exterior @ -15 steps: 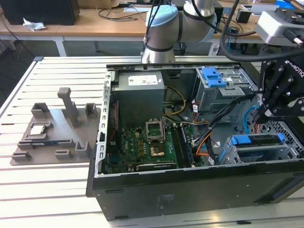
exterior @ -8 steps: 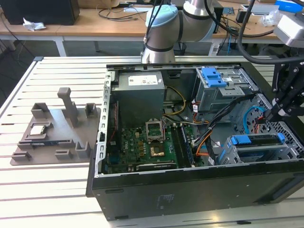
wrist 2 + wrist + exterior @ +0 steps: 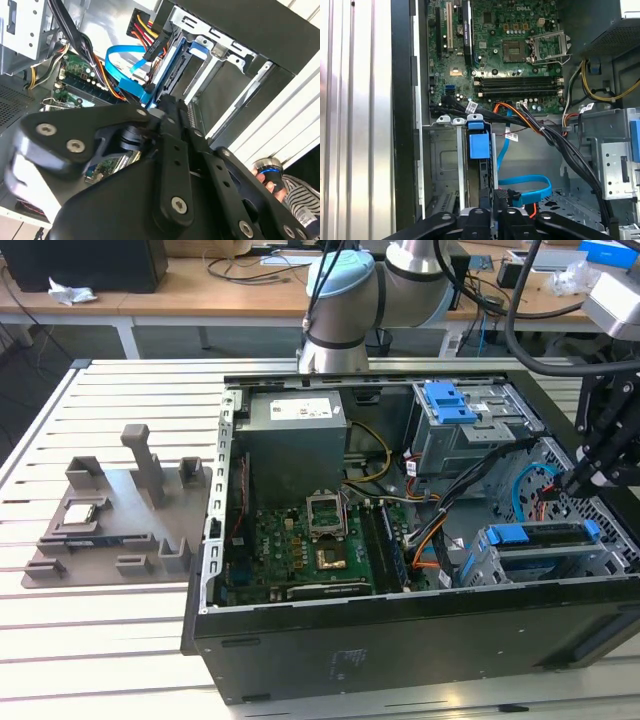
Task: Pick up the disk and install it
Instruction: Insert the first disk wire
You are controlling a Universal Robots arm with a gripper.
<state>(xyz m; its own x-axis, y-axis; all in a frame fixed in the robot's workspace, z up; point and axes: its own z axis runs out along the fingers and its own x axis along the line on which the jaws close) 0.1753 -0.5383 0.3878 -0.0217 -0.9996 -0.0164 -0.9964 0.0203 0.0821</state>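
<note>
- While the black metal gripper (image 3: pixel 578 478) hung over the open tower near the exterior view's right, we could not tell whether it was open or closed; in both wrist views its bolted, matte links crowded the foreground (image 3: pixel 167 109) (image 3: pixel 495 220).
- We saw the flat silver metal disk with its blue plastic carrier frame (image 3: pixel 538 534) seated in the grey perforated sheet-metal drive cage (image 3: pixel 500 565), at the near right corner of the case in the exterior view.
- The disk stood on its thin edge in the slot, so that in the first wrist view we saw a narrow dark strip topped by a smooth blue tab (image 3: pixel 481 150).
- Its long axis ran along the exterior view's left-to-right line, with the blue frame edge uppermost.
- In the second wrist view the disk's connector end (image 3: pixel 172 70) faced the case interior, where a glossy flat blue ribbon cable (image 3: pixel 122 55) and a red-yellow-black wire bundle (image 3: pixel 145 27) met it.
- The gripper sat just above that end of the disk.
- The black steel computer case (image 3: pixel 400 640) lay on its side on a white slatted table (image 3: pixel 100 640), exposing the green circuit board (image 3: pixel 300 540).
- A grey moulded fixture tray (image 3: pixel 110 515) lay on the table, close beside the case.
</note>
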